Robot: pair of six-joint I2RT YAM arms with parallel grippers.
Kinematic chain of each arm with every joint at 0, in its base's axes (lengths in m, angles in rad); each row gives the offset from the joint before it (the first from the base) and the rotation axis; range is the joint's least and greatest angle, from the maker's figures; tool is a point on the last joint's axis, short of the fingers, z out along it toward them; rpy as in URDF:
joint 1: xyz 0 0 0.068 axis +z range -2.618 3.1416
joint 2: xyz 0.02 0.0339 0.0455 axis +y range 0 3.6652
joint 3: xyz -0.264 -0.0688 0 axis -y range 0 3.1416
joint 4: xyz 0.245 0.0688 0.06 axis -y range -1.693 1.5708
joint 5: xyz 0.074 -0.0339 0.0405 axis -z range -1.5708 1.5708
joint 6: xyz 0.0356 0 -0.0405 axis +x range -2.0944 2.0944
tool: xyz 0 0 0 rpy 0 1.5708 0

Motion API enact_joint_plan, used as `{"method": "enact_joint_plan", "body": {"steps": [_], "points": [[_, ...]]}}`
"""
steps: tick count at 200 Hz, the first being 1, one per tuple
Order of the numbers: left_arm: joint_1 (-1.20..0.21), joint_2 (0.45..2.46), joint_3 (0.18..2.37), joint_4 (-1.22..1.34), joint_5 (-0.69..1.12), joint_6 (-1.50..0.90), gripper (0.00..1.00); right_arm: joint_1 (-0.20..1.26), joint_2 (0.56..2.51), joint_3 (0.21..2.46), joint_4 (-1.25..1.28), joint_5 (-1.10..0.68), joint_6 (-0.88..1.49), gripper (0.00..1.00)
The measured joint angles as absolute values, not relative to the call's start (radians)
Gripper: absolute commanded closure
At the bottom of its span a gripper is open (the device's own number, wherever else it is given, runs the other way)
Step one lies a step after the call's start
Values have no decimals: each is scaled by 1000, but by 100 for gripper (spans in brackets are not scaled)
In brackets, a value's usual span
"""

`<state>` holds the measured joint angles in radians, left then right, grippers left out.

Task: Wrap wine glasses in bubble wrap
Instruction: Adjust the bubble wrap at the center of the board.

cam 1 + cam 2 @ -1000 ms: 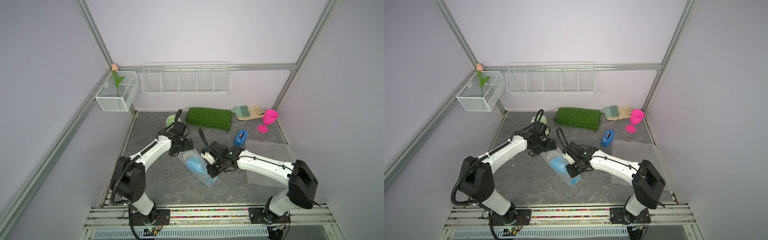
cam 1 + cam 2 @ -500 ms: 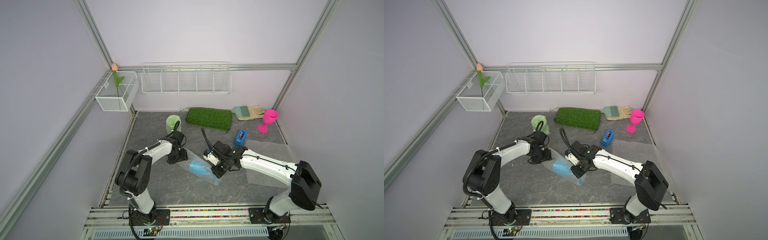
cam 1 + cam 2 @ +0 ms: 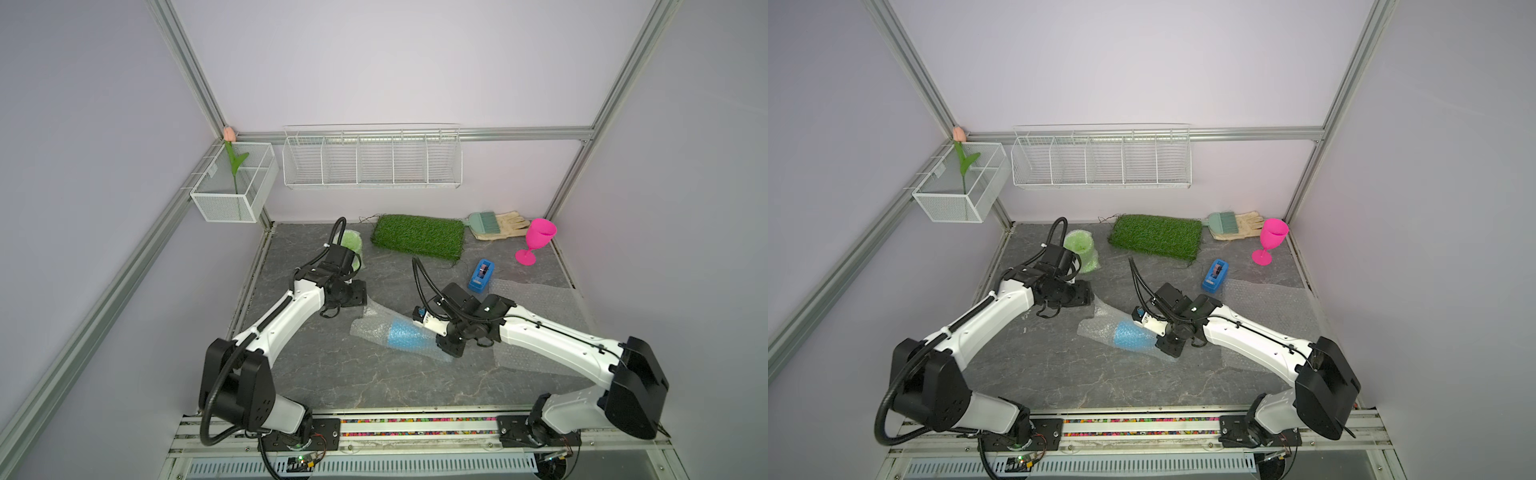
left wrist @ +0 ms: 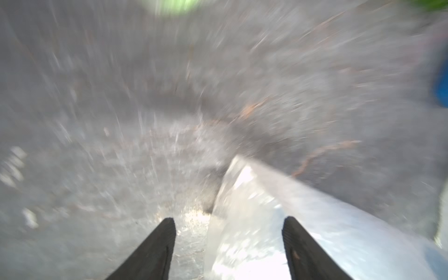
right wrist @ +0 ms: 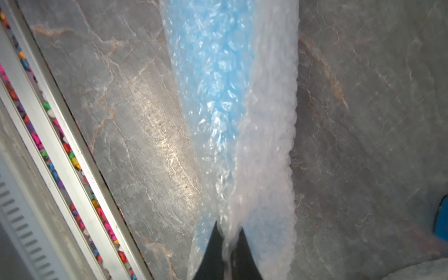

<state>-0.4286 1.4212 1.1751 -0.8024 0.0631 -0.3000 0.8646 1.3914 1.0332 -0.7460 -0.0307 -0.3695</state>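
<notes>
Pinching soft, likely slippery bubble wrap (image 5: pixel 266 145) just past the blue goblet (image 3: pixel 405 334), right gripper (image 5: pixel 229 226) clamps; left gripper (image 4: pixel 229 219) stands spread.

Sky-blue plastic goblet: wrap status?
Right gripper shut on clear bubble wrap around sky-blue plastic goblet. Left gripper open, wrap's end between its fingers. Blue tape dispenser stands apart.

Legible text, labels, brands, numbers, signs: none. No marking can be read on any item, on either arm or on the frame, in both top views or the two wrist views. The left wrist view is too blurred to tell.
</notes>
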Motion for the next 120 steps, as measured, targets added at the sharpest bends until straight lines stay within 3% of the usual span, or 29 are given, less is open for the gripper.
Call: {"method": "enact_joint_plan", "body": {"steps": [20, 58, 93, 120], "points": [[-476, 1345, 1193, -801, 84, -175, 32, 862, 1357, 1011, -737, -32, -501, 93], [-532, 1267, 1124, -804, 250, 102, 30, 812, 1341, 985, -736, -70, -662, 93], [-576, 1245, 1061, -829, 413, 332, 12, 772, 1341, 979, -743, -118, -718, 93], [-689, 1265, 1023, -844, 458, 465, 9, 751, 1345, 980, -752, -160, -728, 93]]}}
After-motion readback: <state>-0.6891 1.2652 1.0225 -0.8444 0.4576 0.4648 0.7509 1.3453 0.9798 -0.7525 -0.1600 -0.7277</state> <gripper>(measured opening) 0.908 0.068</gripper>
